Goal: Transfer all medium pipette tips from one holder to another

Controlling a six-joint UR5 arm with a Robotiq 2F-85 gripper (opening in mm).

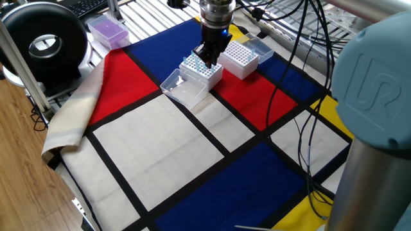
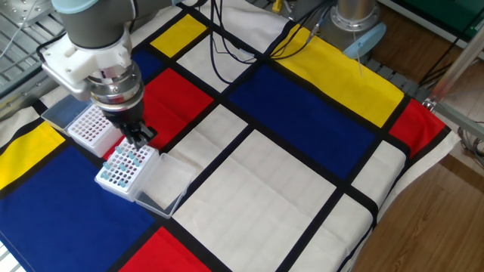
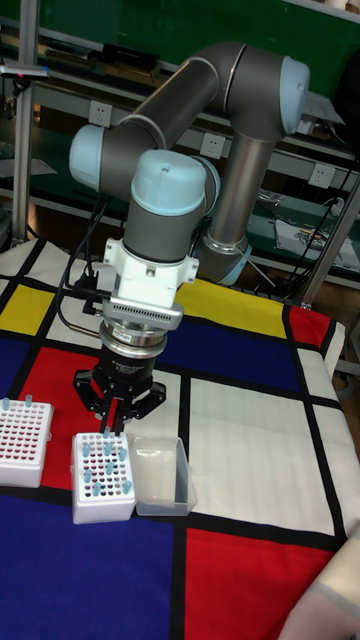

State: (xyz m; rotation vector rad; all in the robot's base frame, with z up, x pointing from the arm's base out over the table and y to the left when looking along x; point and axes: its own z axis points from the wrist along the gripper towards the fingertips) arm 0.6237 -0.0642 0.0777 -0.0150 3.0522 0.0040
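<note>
Several pale-blue medium pipette tips (image 3: 101,468) stand in a white perforated holder (image 1: 200,72) (image 2: 123,169) beside the blue patch. My gripper (image 1: 205,61) (image 2: 139,140) (image 3: 117,425) hangs straight down over that holder's far edge. Its fingers are pinched together at the height of the tip tops and seem shut on one tip, which the fingers mostly hide. A second white holder (image 1: 241,59) (image 2: 88,128) (image 3: 22,447) stands right beside the first, and a few tips stick up along its far row (image 3: 24,405).
A clear lid (image 1: 182,88) (image 2: 162,187) (image 3: 160,475) lies hinged open beside the holder with the tips. Another clear lid (image 1: 261,47) lies behind the second holder. A purple box (image 1: 108,30) and a black round device (image 1: 43,43) sit at the cloth's far corner. Cables (image 1: 302,90) trail across the mat.
</note>
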